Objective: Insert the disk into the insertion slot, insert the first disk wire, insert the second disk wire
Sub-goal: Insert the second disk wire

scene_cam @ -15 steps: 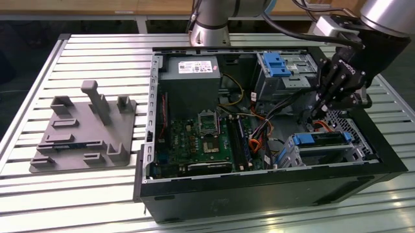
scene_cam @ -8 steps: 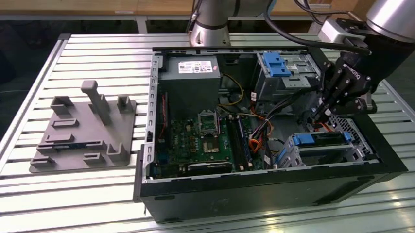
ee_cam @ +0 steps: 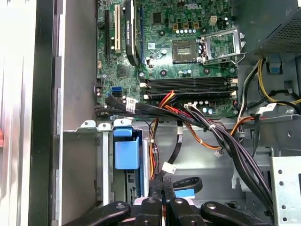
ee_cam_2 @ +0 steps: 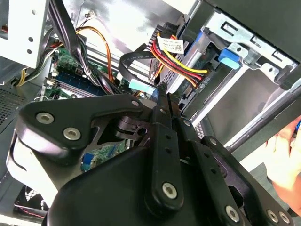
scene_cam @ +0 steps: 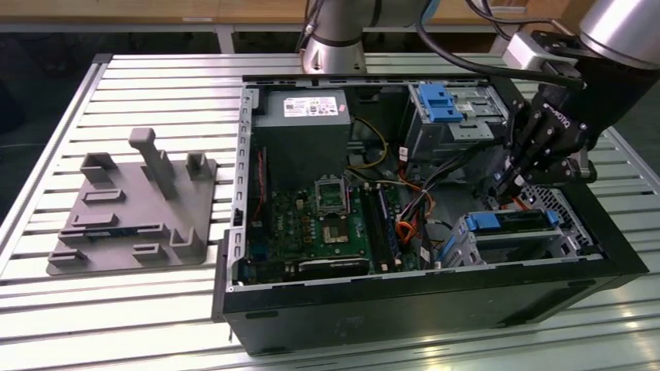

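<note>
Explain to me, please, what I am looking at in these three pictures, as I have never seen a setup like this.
It is one robot arm with a two-fingered gripper. The exterior view looks on from off the arm; both wrist views come from cameras riding on the arm. On the slatted metal table lie a grey plastic fixture and an open black computer case. The gripper reaches into the case, above the low metal cage where the disk in its blue frame already sits. Its fingers look closed; a light-blue cable plug lies right at their tips, but whether they pinch it I cannot tell.
</note>
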